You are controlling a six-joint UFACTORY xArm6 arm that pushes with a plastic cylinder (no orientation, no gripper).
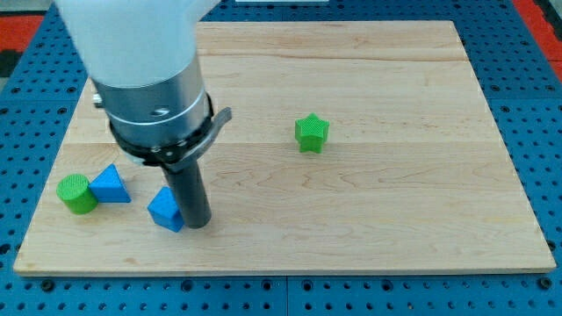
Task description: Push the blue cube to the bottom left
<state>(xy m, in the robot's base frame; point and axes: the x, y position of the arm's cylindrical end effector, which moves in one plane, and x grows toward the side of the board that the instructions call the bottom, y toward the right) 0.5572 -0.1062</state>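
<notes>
Pale wooden desk (395,219) sits on a blue pegboard base (527,53), grain running across the view. Four blocks on it: a blue cube (164,209) near the view's bottom left, a blue triangular prism (110,184) further to the view's left, a green cylinder (76,194) just beside that prism on its left, and a green star-shaped block (311,132) well apart toward the centre-right. The arm carries no jawed end effector, only a straight dark rod with nothing to open or close and nothing held; my tip (197,224) rests on the desk touching, or all but touching, the blue cube's right face. The cube appears turned corner-on to the camera. Step in hand, as I judge it: mid-push, contact made from the view's right, with the cube already in the lower-left quarter but short of the corner itself. Next move calls for a push toward the view's left and slightly down, keeping the contact behind the cube's middle so it does not spin off the rod. Risk: a line too high would drive the cube into the blue triangular prism and green cylinder; a line too low nears the desk's bottom edge. Clear board lies below those two blocks.
</notes>
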